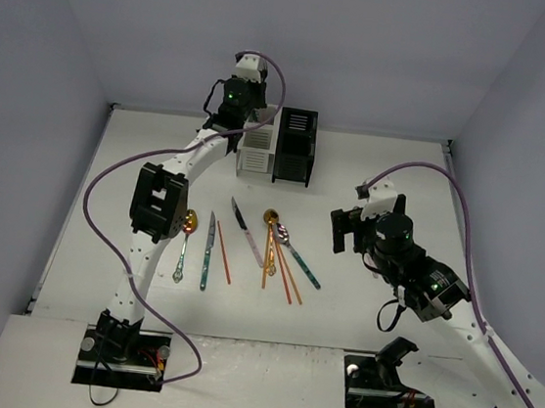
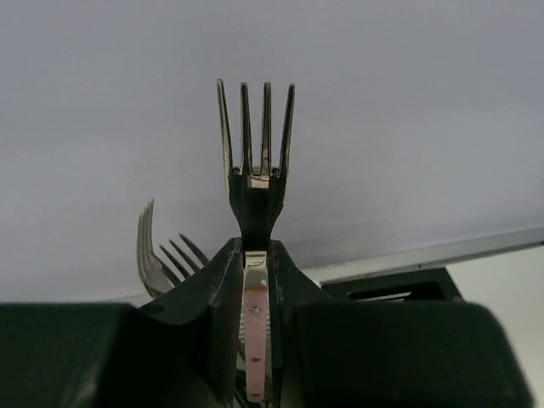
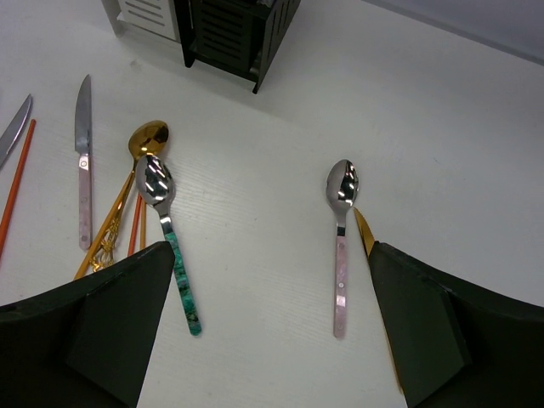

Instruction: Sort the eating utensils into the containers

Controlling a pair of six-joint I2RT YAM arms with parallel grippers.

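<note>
My left gripper is shut on a pink-handled fork, held tines up. In the top view this gripper hangs over the white container, which stands joined to the black container. More fork tines stick up just behind the left finger. My right gripper hovers open above the table with nothing between its fingers. Under it lie a pink-handled spoon and a teal-handled spoon. A gold utensil is half hidden beneath the right finger.
Loose utensils lie in a row mid-table: a gold spoon, a teal-handled knife, orange chopsticks, a pink-handled knife and another gold spoon. Walls close in the table at the back and both sides.
</note>
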